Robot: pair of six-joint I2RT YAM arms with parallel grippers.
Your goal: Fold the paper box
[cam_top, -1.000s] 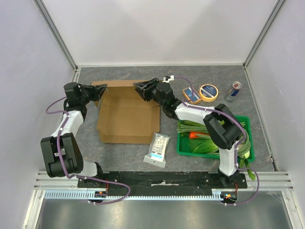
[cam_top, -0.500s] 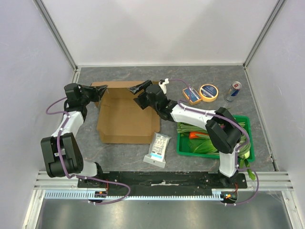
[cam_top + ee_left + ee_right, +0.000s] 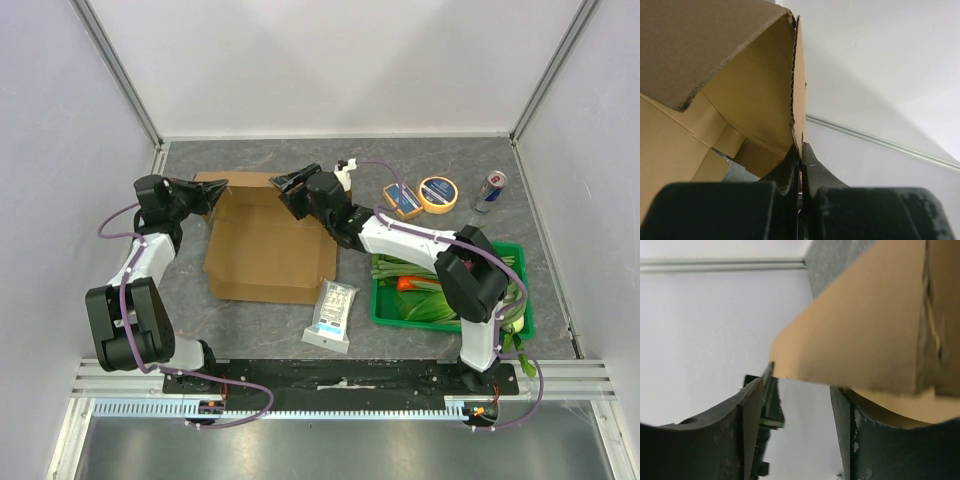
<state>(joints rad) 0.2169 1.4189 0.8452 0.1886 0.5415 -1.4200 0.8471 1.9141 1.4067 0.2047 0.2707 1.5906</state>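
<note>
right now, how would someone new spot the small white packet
Find the big brown cardboard box left of centre. Off its near right corner, beside the green plastic crate, lies a flat white-and-blue plastic packet, the only pouch in view.

the paper box [image 3: 265, 240] is plain brown with no print, a warmer tan on its inner faces. the table [image 3: 450, 160] is dark grey with a fine speckle. the crate [image 3: 395, 320] is bright green, and the vegetables [image 3: 430, 305] in it are green with one orange-red piece. the packet [image 3: 333, 312] is white with blue print. the arms [image 3: 143, 262] are white and black, with purple cables [image 3: 100, 228]. the can [image 3: 490, 190] is silver with red and blue.
</note>
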